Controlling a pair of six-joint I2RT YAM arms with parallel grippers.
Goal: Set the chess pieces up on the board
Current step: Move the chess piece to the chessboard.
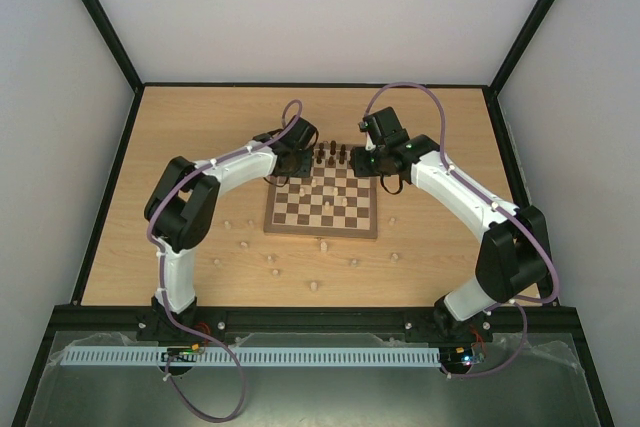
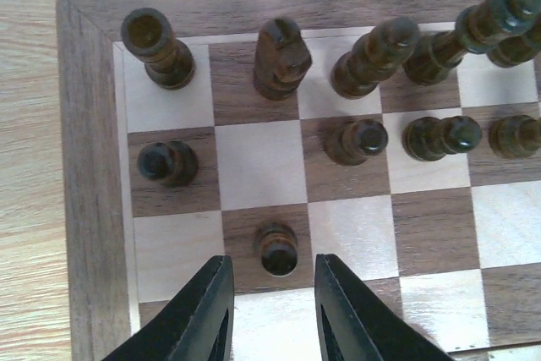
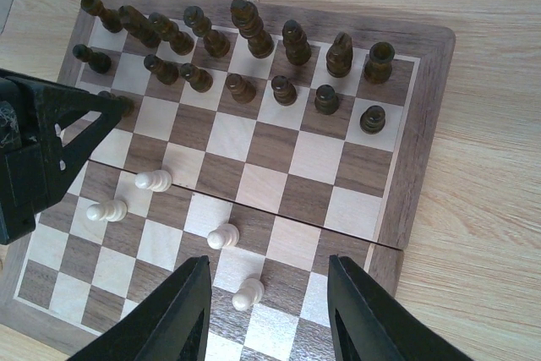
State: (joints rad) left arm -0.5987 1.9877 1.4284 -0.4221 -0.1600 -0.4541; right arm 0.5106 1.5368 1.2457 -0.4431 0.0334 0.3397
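Observation:
The checked board [image 1: 322, 204] lies mid-table. Dark brown pieces [image 1: 333, 155] stand along its far edge; several pale pieces [image 1: 345, 199] stand on the board and others lie on the table in front. My left gripper [image 2: 270, 293] is open over the board's far left corner, its fingers [image 2: 207, 310] just short of a dark pawn [image 2: 278, 248] standing alone on a dark square. Dark pieces [image 2: 363, 61] fill the back rows beyond. My right gripper [image 3: 266, 310] is open and empty above the board, with a pale pawn [image 3: 248, 293] below between its fingers.
Loose pale pieces [image 1: 318, 284] are scattered on the light-wood tabletop [image 1: 180, 137] in front of and left of the board. One [image 1: 393, 219] lies right of the board. The left arm's gripper shows in the right wrist view [image 3: 42, 158].

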